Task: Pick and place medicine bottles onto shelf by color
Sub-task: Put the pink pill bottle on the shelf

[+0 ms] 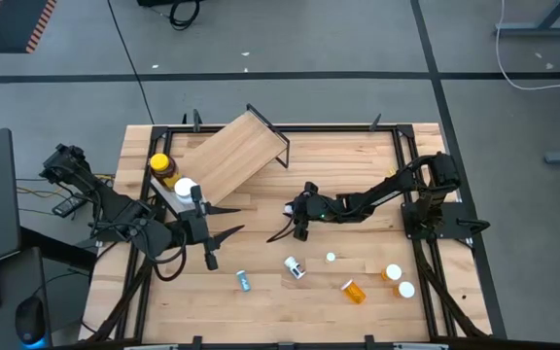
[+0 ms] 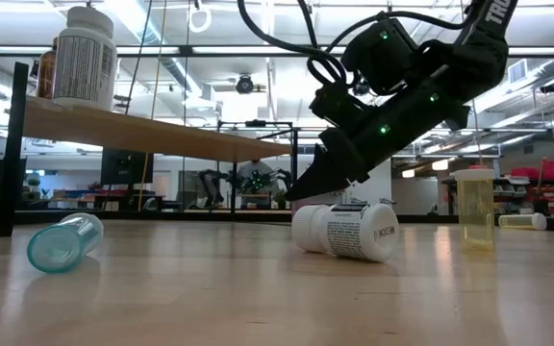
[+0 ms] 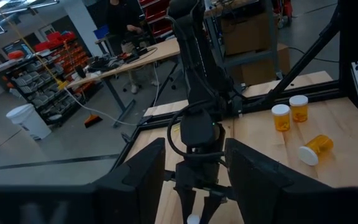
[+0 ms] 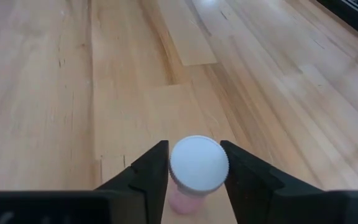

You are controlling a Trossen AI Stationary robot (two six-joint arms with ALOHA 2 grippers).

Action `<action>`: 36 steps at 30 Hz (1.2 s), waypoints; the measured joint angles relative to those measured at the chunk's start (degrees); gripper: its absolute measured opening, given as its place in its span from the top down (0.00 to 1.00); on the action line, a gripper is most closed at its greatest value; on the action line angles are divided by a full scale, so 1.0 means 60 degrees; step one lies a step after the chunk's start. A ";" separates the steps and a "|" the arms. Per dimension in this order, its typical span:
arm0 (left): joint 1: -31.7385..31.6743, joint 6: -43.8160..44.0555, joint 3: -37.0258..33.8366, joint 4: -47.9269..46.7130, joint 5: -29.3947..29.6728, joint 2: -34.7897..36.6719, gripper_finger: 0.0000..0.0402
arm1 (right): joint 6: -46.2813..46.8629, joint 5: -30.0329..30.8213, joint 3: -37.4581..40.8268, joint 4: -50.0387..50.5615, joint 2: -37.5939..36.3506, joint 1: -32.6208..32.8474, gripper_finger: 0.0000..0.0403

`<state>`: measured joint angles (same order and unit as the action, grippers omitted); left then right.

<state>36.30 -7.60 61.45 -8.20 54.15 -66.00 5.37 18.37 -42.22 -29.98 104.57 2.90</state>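
Setting: a butcher-block wooden tabletop (image 1: 358, 165) seen from above, with a dark robot arm at each side.

Shelf: a light plywood rectangular board on a thin black frame (image 1: 229, 156), set at an angle at the far left of the table.

On the shelf: an amber jar with a yellow lid (image 1: 161, 166) and a white-capped bottle with a printed label (image 1: 185, 187) stand at its left end, close together.

Right gripper: the right gripper (image 4: 194, 167) is reached out to the middle of the table, angled down at the wood. Its two dark fingers (image 4: 146, 171) sit either side of a small pale pink vial with a white ribbed cap (image 4: 197, 163), close against the cap; whether they actually press on it I cannot tell.

Left gripper: the left gripper (image 1: 205, 235) hangs over the table's left side, just in front of the shelf, its fingers partly open and holding nothing.

Loose bottles, near edge: a small teal vial (image 1: 244, 281) lies on its side; a white bottle with a printed label (image 1: 295, 267) lies on its side to its right.

Loose bottles, right: an orange vial with a white cap (image 1: 354, 290) lies down; two more orange vials with white caps (image 1: 399, 281) stand upright beside it.

Small item: a small clear yellowish vial with a white cap stands alone, between the right gripper and the orange vials.
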 joint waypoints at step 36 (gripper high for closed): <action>0.0000 -0.0004 -0.0004 -0.0035 0.0003 0.0000 0.57 | -0.1717 -0.0588 -0.4992 0.4246 -0.1251 -0.1324 0.65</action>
<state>36.29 -7.62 61.43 -8.40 54.17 -66.00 -4.94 14.84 -72.17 -4.50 97.07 -5.05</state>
